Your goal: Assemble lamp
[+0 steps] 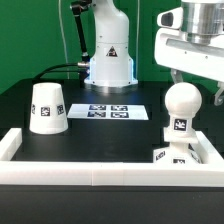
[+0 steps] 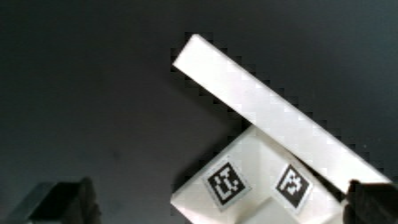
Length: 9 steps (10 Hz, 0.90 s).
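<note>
The white cup-shaped shade (image 1: 48, 107) stands mouth down at the exterior view's left. The round bulb (image 1: 182, 105) stands upright on its tagged stem on the flat square base (image 1: 176, 156), in the corner at the exterior view's right. My gripper (image 1: 197, 89) hangs open just above and behind the bulb, touching nothing. In the wrist view the gripper (image 2: 217, 205) is open, its dark fingers (image 2: 61, 200) far apart. A tagged corner of the base (image 2: 258, 182) shows between them. The bulb does not show in the wrist view.
The marker board (image 1: 107, 112) lies flat at the middle of the black table. A long white border rail (image 1: 100, 178) runs along the front and both sides, close beside the base; it crosses the wrist view diagonally (image 2: 267, 95). The arm's pedestal (image 1: 108, 60) stands at the back.
</note>
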Available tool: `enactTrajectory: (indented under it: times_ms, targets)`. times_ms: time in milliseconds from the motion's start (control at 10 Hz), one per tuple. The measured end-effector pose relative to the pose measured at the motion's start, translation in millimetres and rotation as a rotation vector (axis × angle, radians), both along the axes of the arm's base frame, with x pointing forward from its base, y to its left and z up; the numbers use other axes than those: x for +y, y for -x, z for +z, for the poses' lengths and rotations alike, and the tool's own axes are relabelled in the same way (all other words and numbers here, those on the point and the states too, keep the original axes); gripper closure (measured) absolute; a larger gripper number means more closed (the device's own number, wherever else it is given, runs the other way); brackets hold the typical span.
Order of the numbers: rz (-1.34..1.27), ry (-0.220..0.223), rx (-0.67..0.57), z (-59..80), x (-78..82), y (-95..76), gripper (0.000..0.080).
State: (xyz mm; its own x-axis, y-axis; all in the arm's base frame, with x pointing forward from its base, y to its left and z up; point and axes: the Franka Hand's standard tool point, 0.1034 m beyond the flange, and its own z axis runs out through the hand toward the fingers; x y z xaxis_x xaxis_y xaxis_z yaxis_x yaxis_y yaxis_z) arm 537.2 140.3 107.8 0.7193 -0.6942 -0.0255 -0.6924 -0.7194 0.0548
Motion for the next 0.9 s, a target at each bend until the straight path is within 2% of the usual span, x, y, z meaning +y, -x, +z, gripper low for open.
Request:
enactTrajectory:
  times_ms: [100, 200, 400, 600, 900]
  targets:
    - [0.104, -0.002, -0.005, -5.3, -4.3, 11.6, 0.0101]
    - [0.187, -0.002, 0.003, -8.6, -16.1, 19.5, 0.0101]
    - [0.317, -0.008, -0.003, -10.4, -39.5, 21.5, 0.0101]
    - [0.319, -0.007, -0.001, -11.3, -40.2, 22.0, 0.0101]
    - [0.348, -0.009, 0.003, -12.5, -62.9, 20.6, 0.0101]
